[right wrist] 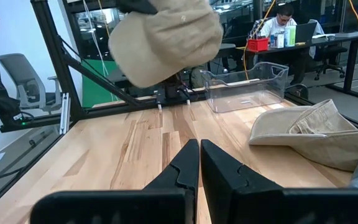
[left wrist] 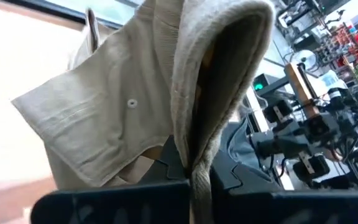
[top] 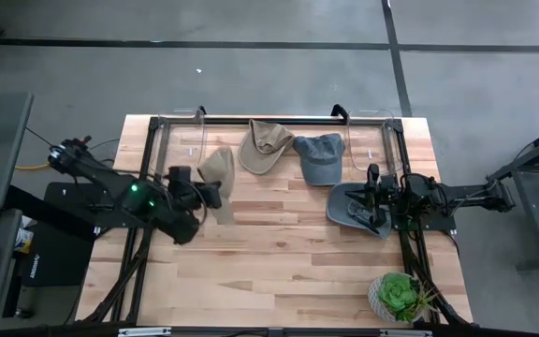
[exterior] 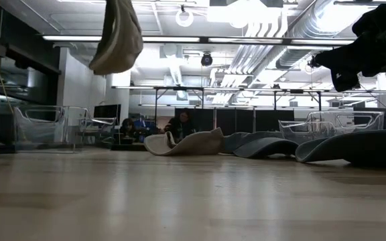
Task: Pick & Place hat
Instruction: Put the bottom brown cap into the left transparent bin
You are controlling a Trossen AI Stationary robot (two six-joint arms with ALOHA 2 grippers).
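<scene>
Left pincer point(top: 211, 194) is clamped on a tan hat point(top: 218, 171) and holds it clear of the tabletop point(top: 279, 257), left of centre in the high view. In the low view the hat hangs at the upper left of the frame, well above the wood. The left wrist view shows the cloth folded over the dark fingers, brim drooping down past them.

Right pincer point(right wrist: 199, 163) sits at the right of the high view with its fingers together, holding nothing, above a dark grey hat point(top: 354, 208) that lies on the tabletop.

Two more hats lie along the upper middle of the high view: a second tan hat point(top: 265, 145) and, touching it on the right, a blue-grey cap point(top: 320, 157). A clear bin point(top: 374, 140) stands at the upper right of the tabletop, another clear bin point(top: 181, 139) at the upper left. A small potted plant point(top: 399, 298) sits at the lower right corner.

The held hat looks light and soft: it sags and folds under its own weight, so it will probably swing and drape when moved. The brim seems the stiffer part, so a pinch there, or on a bunched fold of the crown as now, should hold without slipping. Nothing about it looks fragile.
</scene>
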